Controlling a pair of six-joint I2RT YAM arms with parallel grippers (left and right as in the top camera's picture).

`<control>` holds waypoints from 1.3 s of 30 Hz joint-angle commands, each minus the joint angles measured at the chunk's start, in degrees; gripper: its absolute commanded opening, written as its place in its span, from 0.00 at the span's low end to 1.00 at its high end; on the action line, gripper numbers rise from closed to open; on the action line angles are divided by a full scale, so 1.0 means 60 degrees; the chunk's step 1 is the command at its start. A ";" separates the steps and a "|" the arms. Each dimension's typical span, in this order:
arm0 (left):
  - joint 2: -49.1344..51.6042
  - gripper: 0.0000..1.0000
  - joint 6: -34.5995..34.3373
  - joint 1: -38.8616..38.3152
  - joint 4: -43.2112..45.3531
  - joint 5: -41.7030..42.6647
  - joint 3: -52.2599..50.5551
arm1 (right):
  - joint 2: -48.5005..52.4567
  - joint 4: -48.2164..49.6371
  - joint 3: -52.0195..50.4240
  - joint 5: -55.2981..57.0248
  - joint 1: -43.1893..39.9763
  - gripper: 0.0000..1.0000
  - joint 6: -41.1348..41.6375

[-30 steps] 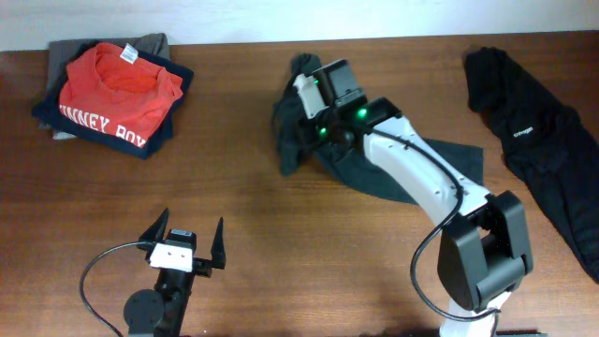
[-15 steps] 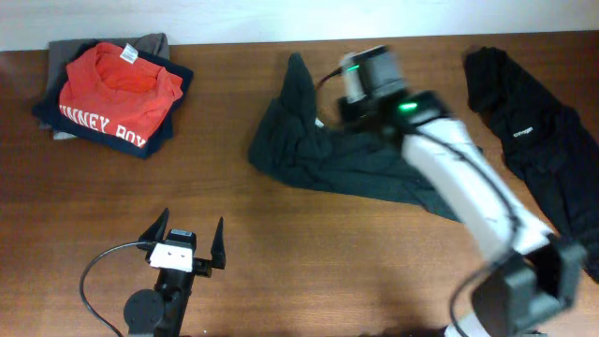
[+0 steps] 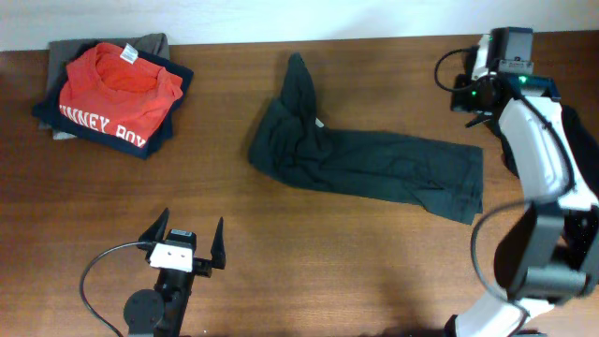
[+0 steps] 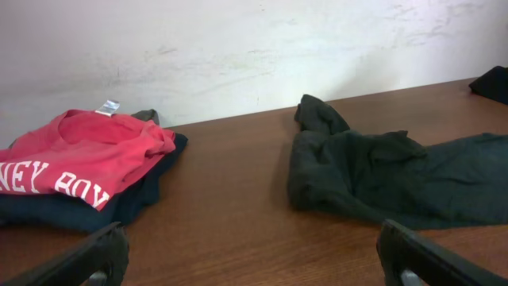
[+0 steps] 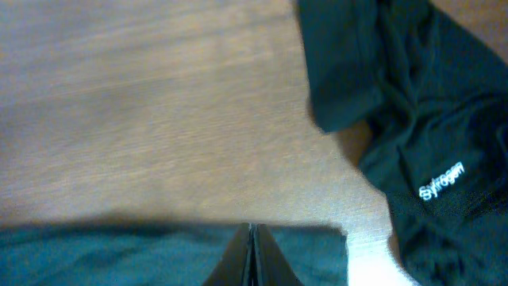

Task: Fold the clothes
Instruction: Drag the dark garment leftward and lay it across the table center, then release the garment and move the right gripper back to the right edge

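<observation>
Brown wood grain covers the surface, which carries everything in view. The largest piece on it is the dark charcoal-green garment. It lies unfolded across the middle, stretched from a bunched, peaked end at centre-left to a squarer end at the right, and is creased along its length. At the right edge lies a black garment, crumpled and partly hidden under the right arm; the right wrist view shows small white lettering on it. In the far left corner sits a folded stack, well apart from both garments. It has a red shirt with white lettering on top, a navy layer beneath and a grey one at the bottom.

The white right arm reaches from the near right corner to the far right of the surface, between the two loose garments. The right end effector has its fingers pressed together into a thin wedge over bare wood, with the black garment just beside it. Whether cloth is pinched there I cannot tell. The left end effector sits low at the near left, its fingers spread wide and apart from all the cloth.
</observation>
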 commanded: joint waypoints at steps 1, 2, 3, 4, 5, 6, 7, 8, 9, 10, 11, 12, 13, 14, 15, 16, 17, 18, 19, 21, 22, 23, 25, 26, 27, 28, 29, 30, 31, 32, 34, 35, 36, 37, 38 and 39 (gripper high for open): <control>-0.0066 0.99 0.0153 0.0058 -0.0022 -0.0066 -0.0058 | 0.0805 0.0750 0.0036 -0.0510 -0.0634 0.04 -0.0488; -0.0066 0.99 0.0153 0.0058 -0.0025 -0.0062 -0.0058 | 0.1009 0.1042 0.0036 -0.0517 -0.0772 0.04 -0.0488; -0.0066 0.99 0.0153 0.0058 -0.0025 -0.0066 -0.0058 | 0.1213 0.1326 0.0036 -0.0561 -0.0903 0.04 -0.0528; -0.0066 0.99 0.0153 0.0058 -0.0025 -0.0066 -0.0058 | 0.1421 0.1581 0.0036 -0.0645 -0.1016 0.04 -0.0656; -0.0066 0.99 0.0153 0.0058 -0.0025 -0.0066 -0.0058 | 0.1628 0.1825 0.0036 -0.0772 -0.1115 0.04 -0.0812; -0.0066 0.99 0.0153 0.0058 -0.0025 -0.0066 -0.0058 | 0.1821 0.2047 0.0036 -0.0838 -0.1209 0.04 -0.0933; -0.0066 0.99 0.0153 0.0058 -0.0025 -0.0066 -0.0058 | 0.2014 0.2266 0.0036 -0.0845 -0.1275 0.04 -0.0976; -0.0066 0.99 0.0153 0.0058 -0.0025 -0.0066 -0.0058 | 0.2200 0.2481 0.0036 -0.0856 -0.1341 0.04 -0.0980; -0.0066 0.99 0.0153 0.0058 -0.0025 -0.0066 -0.0058 | 0.2393 0.2710 0.0036 -0.0863 -0.1399 0.04 -0.0980; -0.0066 0.99 0.0153 0.0058 -0.0025 -0.0066 -0.0058 | 0.2565 0.2922 0.0036 -0.0867 -0.1446 0.04 -0.0980; -0.0066 0.99 0.0153 0.0058 -0.0025 -0.0066 -0.0058 | 0.2739 0.3107 0.0036 -0.0867 -0.1464 0.04 -0.0984; -0.0066 0.99 0.0153 0.0058 -0.0025 -0.0066 -0.0058 | 0.2911 0.3257 0.0036 -0.0867 -0.1501 0.04 -0.0980; -0.0066 1.00 0.0153 0.0058 -0.0025 -0.0066 -0.0058 | 0.3078 0.3421 0.0036 -0.0867 -0.1519 0.04 -0.0980; -0.0066 0.99 0.0153 0.0058 -0.0025 -0.0066 -0.0058 | 0.3235 0.3581 0.0036 -0.0863 -0.1555 0.04 -0.0980; -0.0066 0.99 0.0153 0.0058 -0.0022 -0.0066 -0.0058 | 0.3399 0.3763 0.0036 -0.0863 -0.1581 0.04 -0.0980; -0.0066 1.00 0.0153 0.0058 -0.0025 -0.0066 -0.0058 | 0.3541 0.3942 0.0036 -0.0867 -0.1614 0.04 -0.0980; -0.0066 0.99 0.0153 0.0058 -0.0025 -0.0066 -0.0058 | 0.3657 0.4087 0.0036 -0.0867 -0.1632 0.04 -0.0980; -0.0066 0.99 0.0153 0.0058 -0.0025 -0.0066 -0.0058 | 0.3767 0.4248 0.0036 -0.0863 -0.1657 0.04 -0.0980; -0.0066 0.99 0.0153 0.0058 -0.0025 -0.0066 -0.0058 | 0.3854 0.4390 0.0036 -0.0863 -0.1694 0.04 -0.0980; -0.0066 0.99 0.0153 0.0058 -0.0025 -0.0066 -0.0058 | 0.4003 0.4626 0.0036 -0.0863 -0.1774 0.04 -0.0976; -0.0066 0.99 0.0153 0.0058 -0.0025 -0.0066 -0.0058 | 0.4080 0.4721 0.0036 -0.0845 -0.1818 0.04 -0.0980; -0.0066 0.99 0.0153 0.0058 -0.0025 -0.0066 -0.0058 | 0.4131 0.4834 0.0036 -0.0860 -0.1883 0.04 -0.0976; -0.0066 0.99 0.0153 0.0058 -0.0025 -0.0066 -0.0058 | 0.4244 0.4980 0.0036 -0.0820 -0.2025 0.04 -0.0980; -0.0066 0.99 0.0153 0.0058 -0.0025 -0.0066 -0.0058 | 0.4277 0.5016 0.0036 -0.0823 -0.2116 0.04 -0.0976; -0.0062 0.99 0.0153 0.0058 -0.0022 -0.0066 -0.0058 | 0.4324 0.5056 0.0036 -0.0823 -0.2208 0.04 -0.0980; -0.0066 0.99 0.0153 0.0058 -0.0025 -0.0066 -0.0058 | 0.4397 0.5100 0.0036 -0.0823 -0.2302 0.04 -0.0980; -0.0066 0.99 0.0153 0.0058 -0.0022 -0.0066 -0.0058 | 0.4444 0.5118 0.0036 -0.0823 -0.2412 0.04 -0.0980; -0.0066 0.99 0.0153 0.0058 -0.0025 -0.0066 -0.0058 | 0.4484 0.5118 0.0036 -0.0794 -0.2495 0.04 -0.0980; -0.0066 0.99 0.0153 0.0058 -0.0025 -0.0066 -0.0058 | 0.4557 0.5118 0.0036 -0.0725 -0.2619 0.04 -0.0976; -0.0066 0.99 0.0153 0.0058 -0.0025 -0.0066 -0.0058 | 0.4594 0.5118 0.0036 -0.0696 -0.2728 0.04 -0.0980; -0.0062 0.99 0.0153 0.0058 -0.0022 -0.0062 -0.0058 | 0.4645 0.5140 0.0036 -0.0535 -0.2947 0.04 -0.0980; -0.0066 1.00 0.0153 0.0058 -0.0025 -0.0066 -0.0058 | 0.4663 0.5173 0.0036 -0.0401 -0.3045 0.04 -0.0980; -0.0066 0.99 0.0153 0.0058 -0.0025 -0.0066 -0.0058 | 0.4663 0.5209 0.0036 -0.0266 -0.3147 0.04 -0.0980; -0.0066 0.99 0.0153 0.0058 -0.0025 -0.0066 -0.0058 | 0.4663 0.5246 0.0036 -0.0120 -0.3224 0.04 -0.0980; -0.0066 0.99 0.0153 0.0058 -0.0025 -0.0066 -0.0058 | 0.4663 0.5268 0.0036 0.0113 -0.3322 0.04 -0.0980; -0.0066 0.99 0.0153 0.0058 -0.0022 -0.0066 -0.0058 | 0.4663 0.5268 0.0036 0.0277 -0.3402 0.04 -0.0980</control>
